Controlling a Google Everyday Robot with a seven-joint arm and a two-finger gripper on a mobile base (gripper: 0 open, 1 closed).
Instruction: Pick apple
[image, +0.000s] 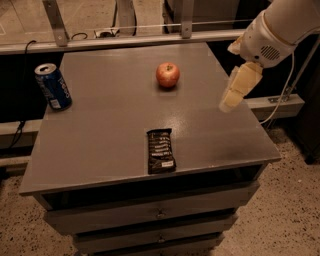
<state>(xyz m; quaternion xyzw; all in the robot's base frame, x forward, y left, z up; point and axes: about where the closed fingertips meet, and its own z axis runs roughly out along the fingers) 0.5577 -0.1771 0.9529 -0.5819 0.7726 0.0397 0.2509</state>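
Tabletop (110, 125) carries one apple (167, 75), one blue can (53, 86), one snack bar (160, 150). One gripper (229, 101) hovers above its right side, apart from the apple; spread open.

The gripper (231, 97) hangs above the table's (100, 130) right edge, and between it and the apple (167, 75), which sits back of centre toward the far edge, there's nothing but bare grey top. Open room all round the apple too. The blue can (53, 86) stands upright at the left edge, well apart from that lane. The dark snack bar (160, 150) lies flat by the front edge, near its middle, also clear of it. A metal rail (130, 41) runs just behind the far edge
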